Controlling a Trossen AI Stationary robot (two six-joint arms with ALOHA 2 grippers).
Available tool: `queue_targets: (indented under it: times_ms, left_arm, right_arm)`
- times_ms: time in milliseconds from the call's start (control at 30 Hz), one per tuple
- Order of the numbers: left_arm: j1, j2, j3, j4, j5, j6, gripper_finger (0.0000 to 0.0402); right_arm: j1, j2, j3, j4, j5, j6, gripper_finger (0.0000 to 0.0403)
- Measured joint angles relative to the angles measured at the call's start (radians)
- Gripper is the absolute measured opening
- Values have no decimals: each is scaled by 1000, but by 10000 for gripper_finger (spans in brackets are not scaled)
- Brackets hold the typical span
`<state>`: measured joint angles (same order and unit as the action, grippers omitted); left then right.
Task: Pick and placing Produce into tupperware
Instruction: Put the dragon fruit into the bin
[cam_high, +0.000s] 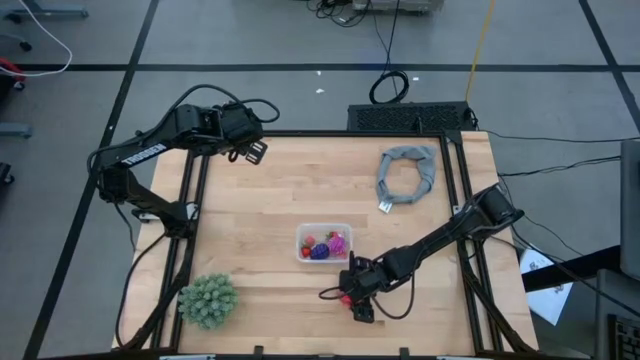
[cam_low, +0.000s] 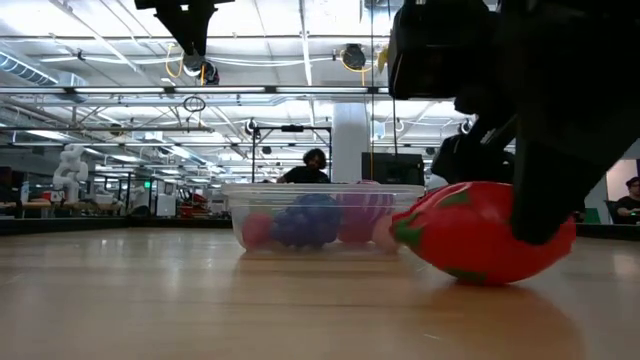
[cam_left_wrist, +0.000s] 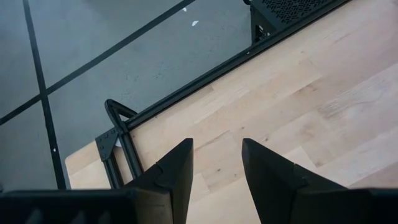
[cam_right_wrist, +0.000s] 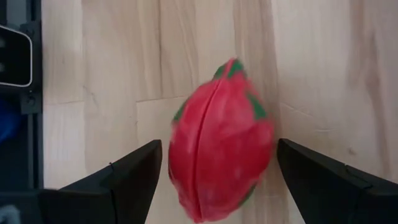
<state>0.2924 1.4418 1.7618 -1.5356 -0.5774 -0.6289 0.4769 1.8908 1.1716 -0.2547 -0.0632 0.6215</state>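
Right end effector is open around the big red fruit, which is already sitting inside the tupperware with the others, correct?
Not quite. The right end effector is open around the big red fruit, but that fruit lies on the table beside the tupperware, not inside it. The low view shows it on the wood, outside the tub's wall; the high view agrees.

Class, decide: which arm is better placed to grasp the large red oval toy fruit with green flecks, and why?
Right. The right pincer is open around the large red oval toy fruit, near the clear plastic tub. The left pincer hovers at the table's far corner.
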Motion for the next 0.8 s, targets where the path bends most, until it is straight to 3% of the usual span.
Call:
queue_targets:
  times_ms: [467,800]
  left_arm:
    - [0,0,0,0,0,0,143]
    - [0,0,0,0,0,0,143]
  right_arm:
    - [-7,4,0,4,-17,16,309]
    - [-7,3,0,4,-17,22,254]
